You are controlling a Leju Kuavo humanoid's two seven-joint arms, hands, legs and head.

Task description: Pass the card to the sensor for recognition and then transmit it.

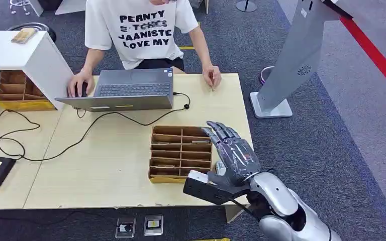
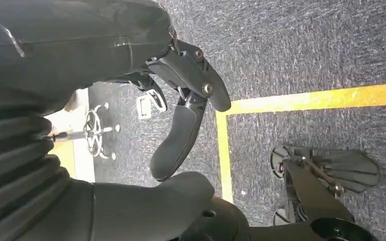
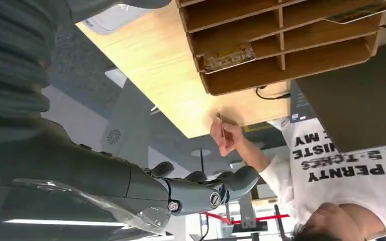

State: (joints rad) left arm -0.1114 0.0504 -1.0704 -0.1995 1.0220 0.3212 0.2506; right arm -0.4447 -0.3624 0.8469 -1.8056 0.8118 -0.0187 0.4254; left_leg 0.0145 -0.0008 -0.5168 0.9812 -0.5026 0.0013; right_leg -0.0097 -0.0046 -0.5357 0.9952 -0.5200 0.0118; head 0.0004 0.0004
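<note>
Right hand (image 1: 233, 153), dark and many-fingered on a silver arm, hovers at the right end of the brown cardboard compartment tray (image 1: 181, 153) on the pale wooden table (image 1: 105, 170), fingers stretched apart, holding nothing. Small patterned card (image 3: 228, 56) lies in one compartment. Beyond, a person in a white printed T-shirt (image 1: 143, 27) rests a hand on a black mouse beside a grey laptop (image 1: 125, 90). Left hand (image 2: 186, 100) hangs over carpet, fingers loosely curled, empty.

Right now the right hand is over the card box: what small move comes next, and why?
Probably lower the right hand into the slotted cardboard box toward a card: the hand holds nothing and hovers at the box's right edge.
</note>
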